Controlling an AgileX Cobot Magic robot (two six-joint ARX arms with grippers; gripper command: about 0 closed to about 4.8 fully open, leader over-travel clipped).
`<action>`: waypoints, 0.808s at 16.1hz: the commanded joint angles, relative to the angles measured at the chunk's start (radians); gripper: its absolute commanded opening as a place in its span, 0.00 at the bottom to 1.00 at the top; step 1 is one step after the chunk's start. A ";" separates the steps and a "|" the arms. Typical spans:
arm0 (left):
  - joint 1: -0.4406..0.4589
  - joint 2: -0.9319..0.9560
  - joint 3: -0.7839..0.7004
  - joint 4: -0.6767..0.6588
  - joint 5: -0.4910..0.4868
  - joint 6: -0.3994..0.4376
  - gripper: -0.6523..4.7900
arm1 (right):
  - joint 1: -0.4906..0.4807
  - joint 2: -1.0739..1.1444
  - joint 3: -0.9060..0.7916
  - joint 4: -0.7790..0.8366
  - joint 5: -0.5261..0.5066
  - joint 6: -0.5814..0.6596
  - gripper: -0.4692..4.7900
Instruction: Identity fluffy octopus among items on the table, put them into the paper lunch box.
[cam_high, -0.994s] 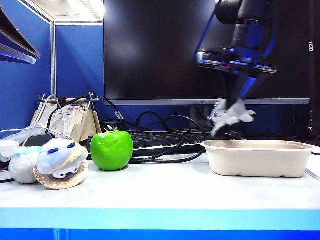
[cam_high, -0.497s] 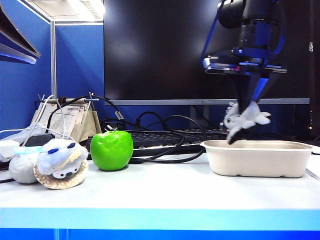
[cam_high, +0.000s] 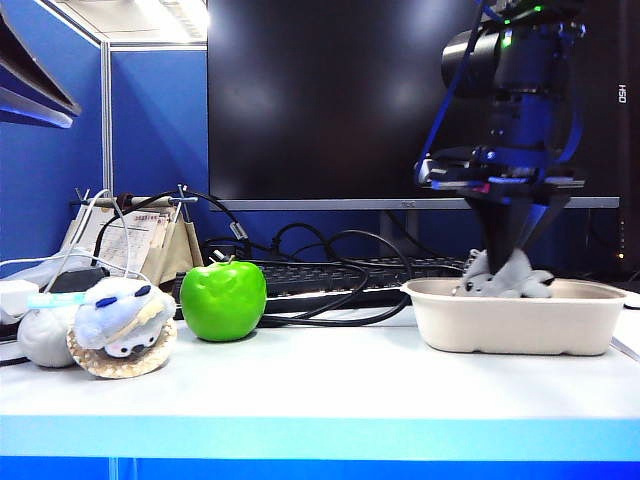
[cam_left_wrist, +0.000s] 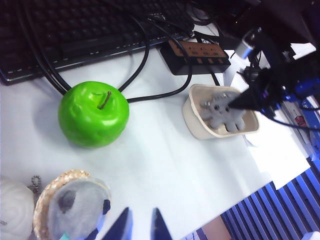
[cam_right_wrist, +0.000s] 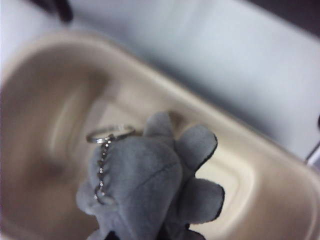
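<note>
2 grippers share the work unevenly at this moment: the right gripper (cam_high: 508, 262) hangs straight down over the paper lunch box (cam_high: 515, 318), its fingers clamped on the fluffy octopus (cam_high: 505, 280), while the left gripper (cam_left_wrist: 140, 227) waits well apart with its jaws spread and nothing between them, near the plush bird on its woven disc (cam_left_wrist: 75, 205). Seen from the side, the octopus sits low enough that only its head and a few stubby tentacles show above the box rim, so it looks to be inside the tray or just touching its floor; the right wrist view shows its grey body (cam_right_wrist: 150, 190) and bead chain (cam_right_wrist: 102, 165) hanging over the pale tray bottom (cam_right_wrist: 55, 130). Holding it from above by the head likely keeps the tentacles clear of the flared rim. Nothing stands in the way inside the box. On the table (cam_high: 320, 385), the green apple (cam_high: 223, 299), the bird (cam_high: 122, 320) and a pale grey ball (cam_high: 42, 338) sit well to the left of the box, with cables and a keyboard (cam_high: 330, 275) behind.
</note>
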 joint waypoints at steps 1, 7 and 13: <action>0.001 -0.002 0.006 0.013 0.006 0.002 0.23 | 0.000 -0.005 -0.002 0.056 -0.002 -0.003 0.08; 0.001 -0.002 0.006 0.013 0.006 0.002 0.23 | 0.000 -0.005 -0.002 0.052 -0.002 0.002 0.74; 0.001 -0.002 0.006 0.013 0.006 0.002 0.23 | 0.000 -0.005 -0.002 0.057 -0.001 0.002 0.94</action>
